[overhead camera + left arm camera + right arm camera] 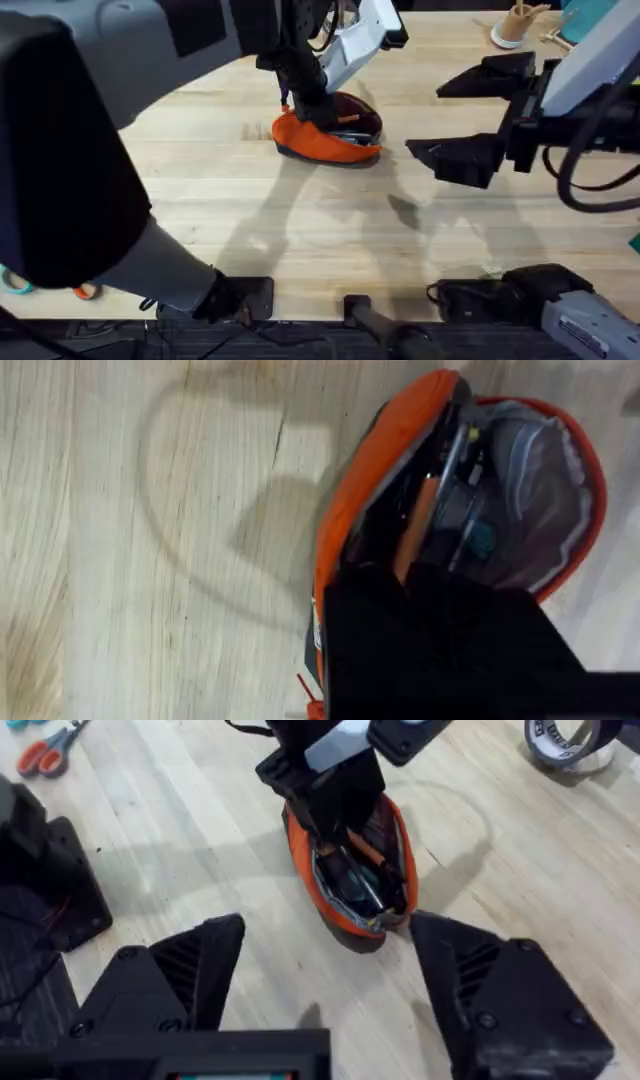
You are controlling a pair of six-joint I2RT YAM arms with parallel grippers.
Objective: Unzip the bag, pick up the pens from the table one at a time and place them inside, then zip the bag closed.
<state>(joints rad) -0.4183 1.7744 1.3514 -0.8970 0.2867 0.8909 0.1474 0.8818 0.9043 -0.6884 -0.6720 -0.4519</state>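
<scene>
Overhead looks down from afar; both wrist views, left nearest, share the open bag (327, 137).

Bystanders on the tabletop

Cup of wooden sticks (516, 22) at 1 o'clock; orange-handled scissors (48, 750) well apart; 1 tape roll (566, 740) near the far edge.
</scene>
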